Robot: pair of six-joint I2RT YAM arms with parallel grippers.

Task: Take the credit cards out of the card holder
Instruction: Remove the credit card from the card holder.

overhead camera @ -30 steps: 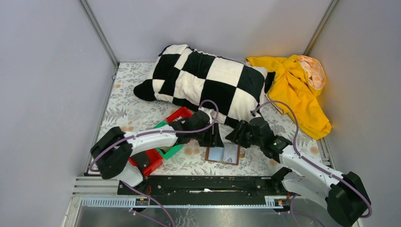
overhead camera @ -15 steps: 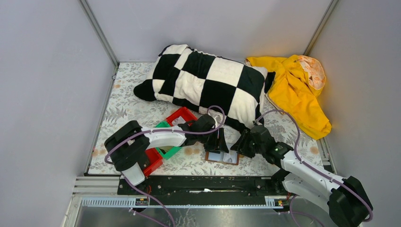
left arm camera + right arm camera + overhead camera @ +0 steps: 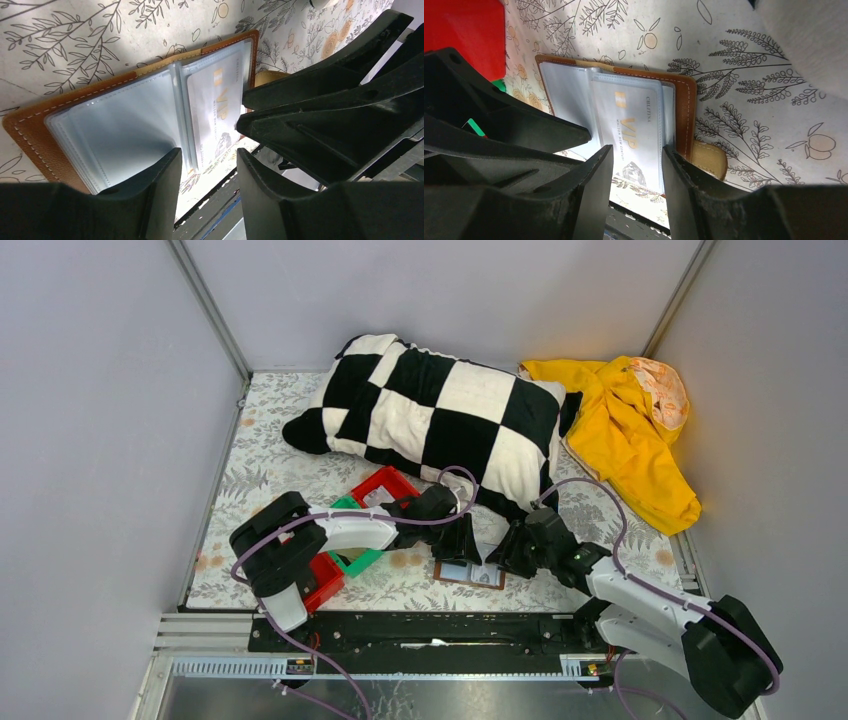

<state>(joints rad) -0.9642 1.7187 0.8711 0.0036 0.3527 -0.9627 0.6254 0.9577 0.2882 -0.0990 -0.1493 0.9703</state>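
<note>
Right, the card holder lies open flat at the floral mat's near edge; left gripper jaws part-open over its clear sleeves, right gripper jaws part-open astride the VIP card; checkered pillow beyond

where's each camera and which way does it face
top external: above and behind the arm bases, looking down on the table; both arms show
left wrist: on the left arm, aimed down at the open card holder; left gripper at bottom
right wrist: on the right arm, aimed down likewise; right gripper at bottom
shared: both wrist views show the VIP card
</note>
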